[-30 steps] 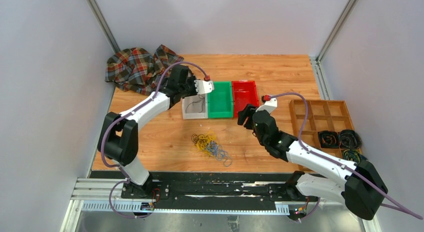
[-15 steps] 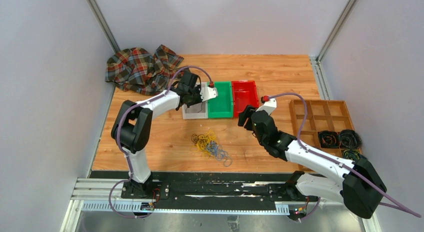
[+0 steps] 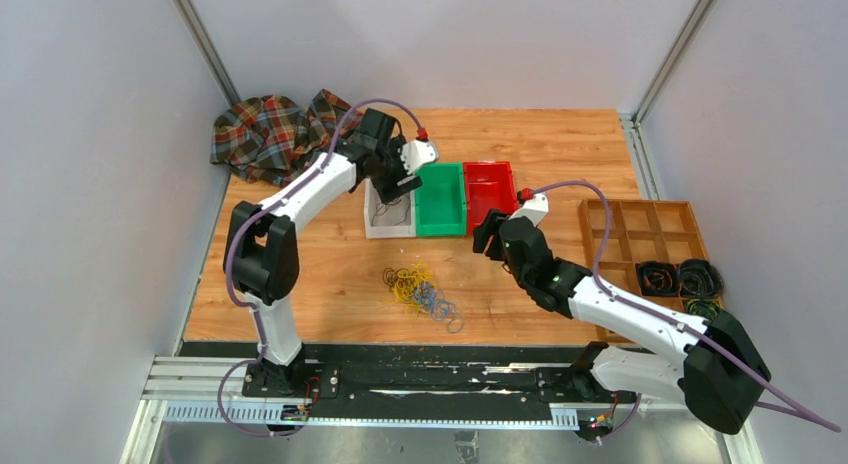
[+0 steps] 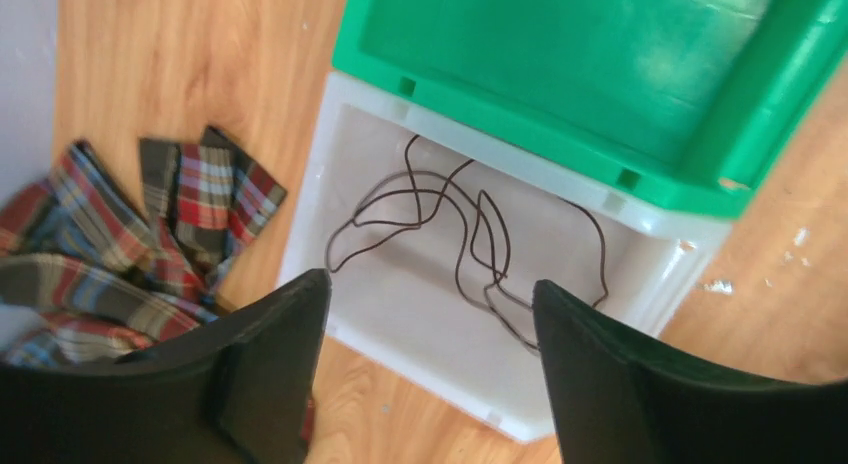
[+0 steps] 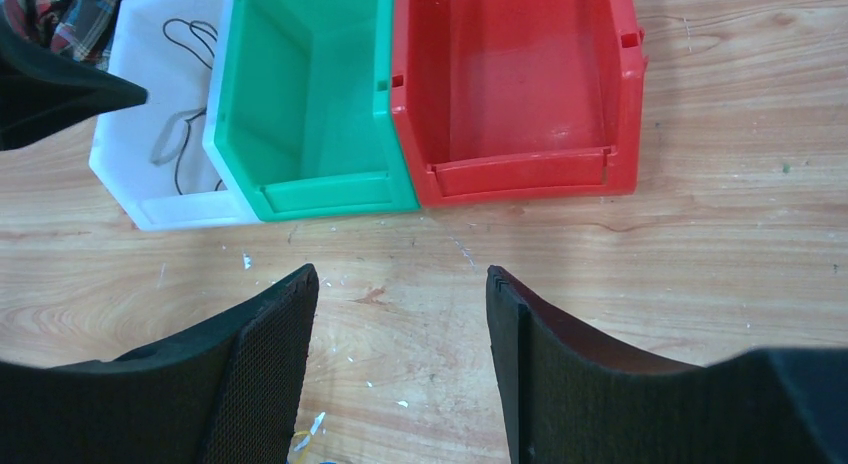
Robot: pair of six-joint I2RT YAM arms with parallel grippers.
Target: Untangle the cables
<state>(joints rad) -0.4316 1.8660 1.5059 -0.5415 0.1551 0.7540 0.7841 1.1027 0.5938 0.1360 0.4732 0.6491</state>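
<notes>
The cables [image 3: 421, 290] lie as a tangle of thin yellow, black and blue loops on the wood in front of the bins. One thin black cable [image 4: 455, 229] lies loose inside the white bin [image 3: 371, 225]. My left gripper [image 4: 430, 289] hangs open over that bin with nothing between its fingers; from above the left gripper [image 3: 393, 191] sits at the bin's far end. My right gripper [image 5: 400, 276] is open and empty over bare wood just in front of the green bin [image 5: 310, 94] and red bin [image 5: 520, 84].
The white bin, green bin [image 3: 441, 200] and red bin [image 3: 490, 190] stand side by side. A plaid cloth [image 3: 275, 134] is bunched at the back left. A wooden compartment tray [image 3: 650, 229] on the right holds black wire coils [image 3: 680, 277].
My left gripper has gone from shut to open and has turned a little, still over the white bin. The right arm has barely moved.
</notes>
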